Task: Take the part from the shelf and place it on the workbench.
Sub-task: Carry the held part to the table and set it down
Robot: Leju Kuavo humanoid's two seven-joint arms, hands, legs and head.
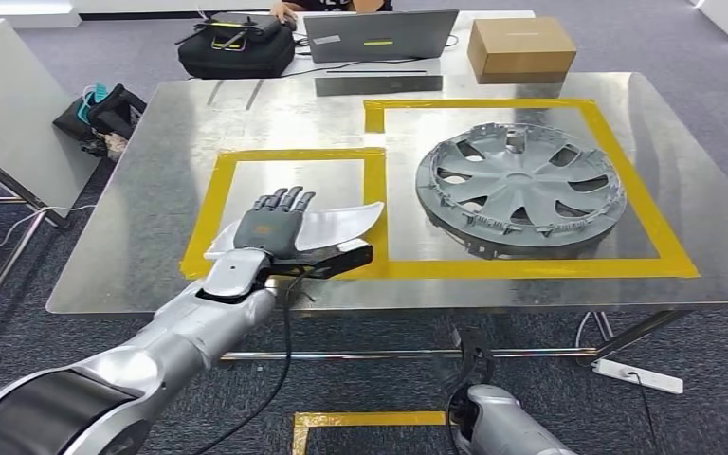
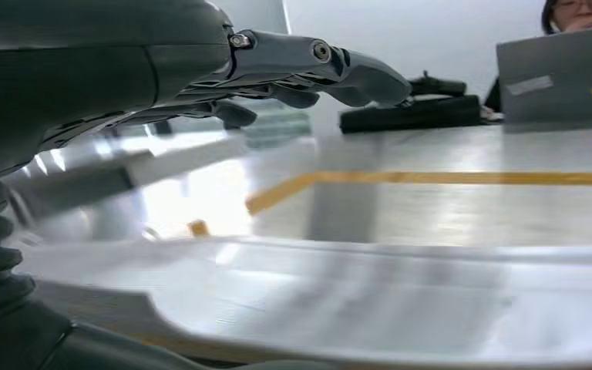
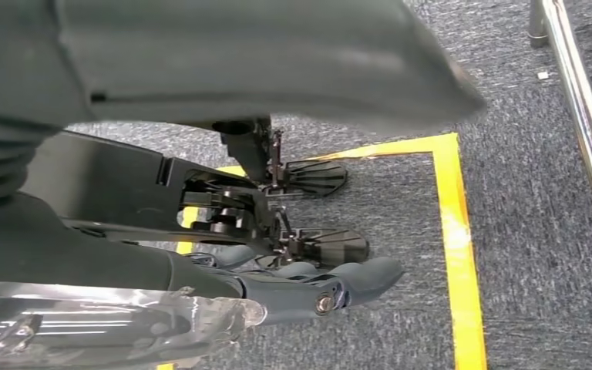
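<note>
I have the left hand point(image 1: 275, 226) over the metal table point(image 1: 152, 275), above the smaller yellow-taped square point(image 1: 210, 194). The silver curved part point(image 1: 341, 226) lies under its palm, crossing the tape between the two squares; the fingers point(image 1: 287, 199) stretch flat on top, not curled round it. A grey wheel cover point(image 1: 519, 178) rests in the larger square. My right hand point(image 3: 339, 285) hangs over carpet; its fingers are open and hold nothing.
</note>
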